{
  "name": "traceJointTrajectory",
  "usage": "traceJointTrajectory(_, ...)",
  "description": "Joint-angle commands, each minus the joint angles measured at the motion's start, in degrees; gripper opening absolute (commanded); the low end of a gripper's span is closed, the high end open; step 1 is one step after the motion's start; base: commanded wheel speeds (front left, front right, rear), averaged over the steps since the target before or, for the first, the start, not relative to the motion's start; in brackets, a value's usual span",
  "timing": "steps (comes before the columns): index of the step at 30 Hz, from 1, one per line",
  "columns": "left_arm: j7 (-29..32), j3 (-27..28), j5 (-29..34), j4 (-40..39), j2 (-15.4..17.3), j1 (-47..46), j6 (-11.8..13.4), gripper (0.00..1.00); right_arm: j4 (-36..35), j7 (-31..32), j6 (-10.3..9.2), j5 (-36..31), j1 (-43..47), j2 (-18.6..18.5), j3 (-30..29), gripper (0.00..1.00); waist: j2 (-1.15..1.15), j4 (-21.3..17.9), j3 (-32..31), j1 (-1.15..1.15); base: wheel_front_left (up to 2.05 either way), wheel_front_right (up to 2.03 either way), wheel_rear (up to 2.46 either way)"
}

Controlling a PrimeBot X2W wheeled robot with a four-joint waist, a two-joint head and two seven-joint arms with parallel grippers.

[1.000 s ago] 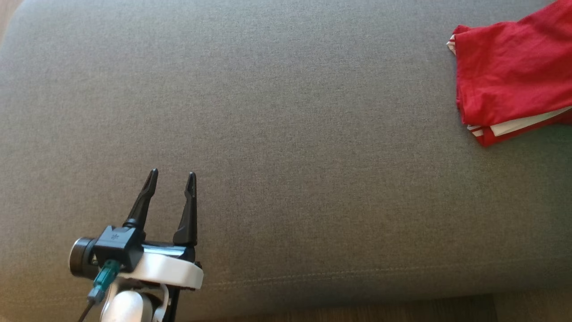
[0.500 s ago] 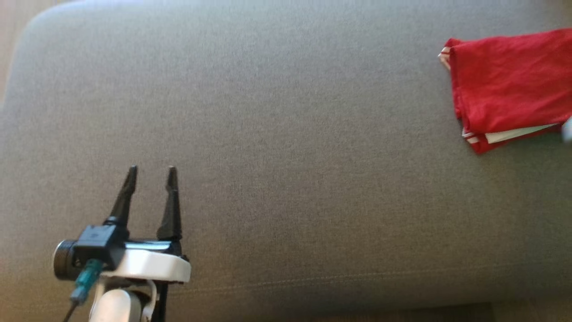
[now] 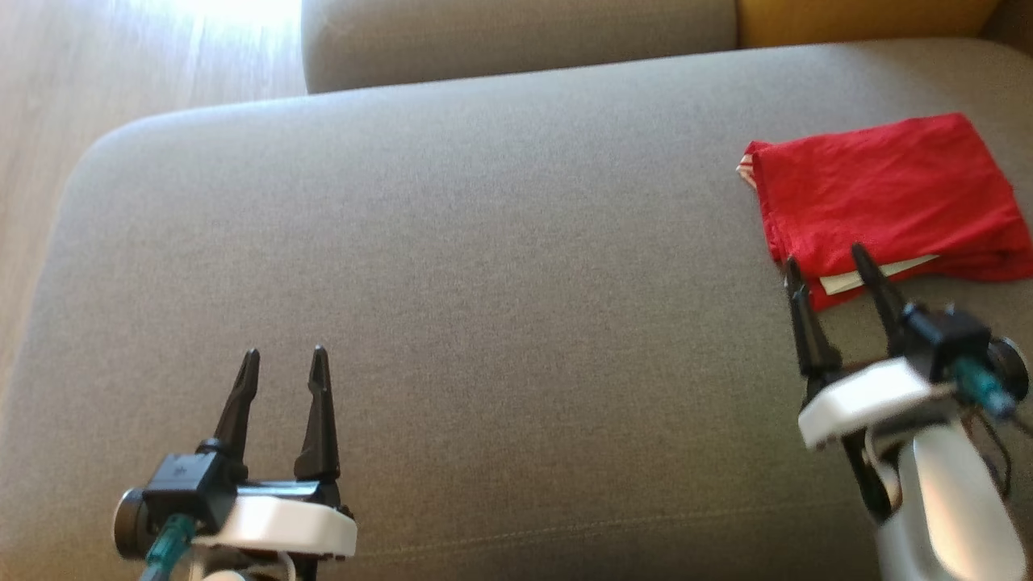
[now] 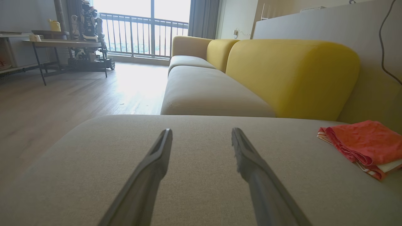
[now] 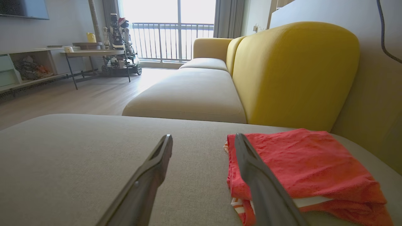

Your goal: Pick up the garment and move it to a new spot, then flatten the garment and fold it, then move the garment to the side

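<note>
The garment (image 3: 880, 194) is red with white trim and lies folded in a flat stack at the right of the grey cushion (image 3: 484, 266). It also shows at the right of the left wrist view as the garment (image 4: 364, 144) and in the right wrist view as the garment (image 5: 304, 166). My right gripper (image 3: 825, 262) is open just in front of the garment's near edge, holding nothing. My left gripper (image 3: 285, 361) is open over bare cushion at the lower left, far from the garment.
A second grey cushion (image 3: 516, 36) adjoins at the back, with a yellow backrest (image 5: 292, 72) behind the garment. Wooden floor (image 3: 48, 105) lies to the left. A table (image 4: 62, 44) and a shelf stand far across the room.
The head camera has tilted up, bringing the cushion's far edge and the floor into view. My right gripper has let go of the garment and drawn back toward me, now open.
</note>
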Motion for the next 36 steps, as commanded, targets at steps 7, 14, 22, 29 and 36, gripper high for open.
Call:
traceJointTrajectory(7,-0.7,0.3,1.0,-2.9,-0.1,0.7,1.2,1.0,-17.5,-0.7,-0.02,0.4,11.5,1.2,3.3,1.0,0.0,0.6,-2.5,0.0,0.0,0.0,0.0)
traceJointTrajectory(14,-0.7,0.3,1.2,-2.9,-0.1,1.4,1.5,1.0,-20.6,-0.7,-0.02,3.0,16.5,1.2,3.8,1.0,0.0,0.4,-3.3,0.0,0.0,0.0,0.0)
traceJointTrajectory(22,0.1,-1.7,0.8,0.6,0.0,3.0,1.0,0.0,-17.1,-0.1,0.0,3.4,18.6,1.3,2.7,0.0,0.0,0.2,-3.8,0.0,0.0,0.0,0.0)
traceJointTrajectory(29,0.5,-1.6,-1.5,3.5,0.1,4.2,0.9,0.0,-13.9,0.4,0.0,5.7,20.0,1.2,2.9,0.0,0.0,0.2,-3.8,0.0,0.0,0.0,0.0)
traceJointTrajectory(36,1.5,-1.0,-7.3,4.4,0.5,3.2,0.1,0.0,-13.5,1.5,0.0,11.6,19.4,1.0,2.9,0.0,0.0,0.4,-3.7,0.0,0.0,0.0,0.0)
